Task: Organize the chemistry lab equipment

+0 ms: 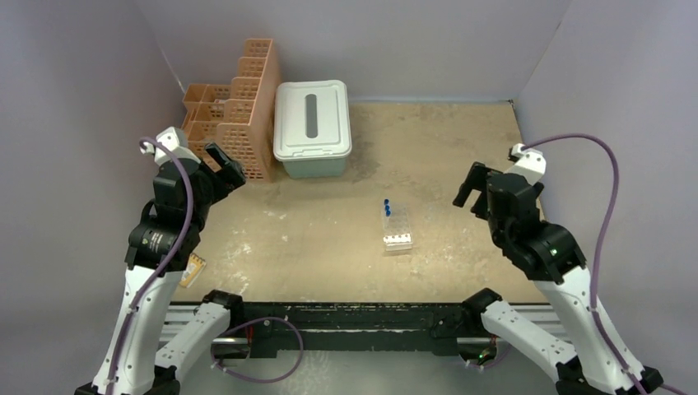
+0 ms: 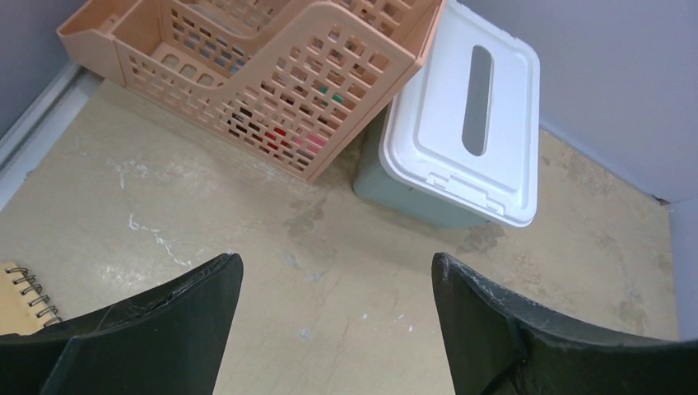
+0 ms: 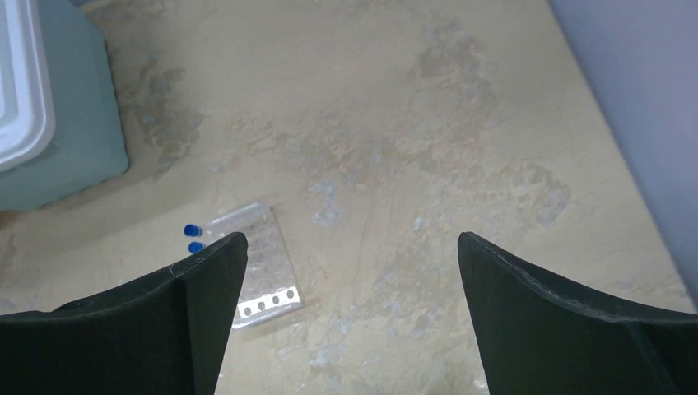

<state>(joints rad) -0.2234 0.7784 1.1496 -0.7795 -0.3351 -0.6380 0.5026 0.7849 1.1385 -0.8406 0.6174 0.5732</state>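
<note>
A small orange spiral notepad (image 1: 193,270) lies at the near left edge of the sandy bench (image 1: 329,263). The left pincer (image 2: 333,267) and the right pincer (image 3: 352,243) hang above the bench, both spread wide and pinching nothing. Between them, mid-bench, sits the clear plastic tube rack (image 1: 397,232), with three blue-capped clear tubes (image 1: 386,207) at its far end. At the back stand an orange lattice basket rack (image 1: 243,115) and, just beside it, a white-lidded pale green box (image 1: 313,123).

Left gripper (image 2: 336,267): jaws wide apart, empty
Orange rack (image 2: 272,74): just beside white-lidded bin (image 2: 461,115); coloured bits inside, unclear
Notepad (image 2: 20,298): left edge
</note>
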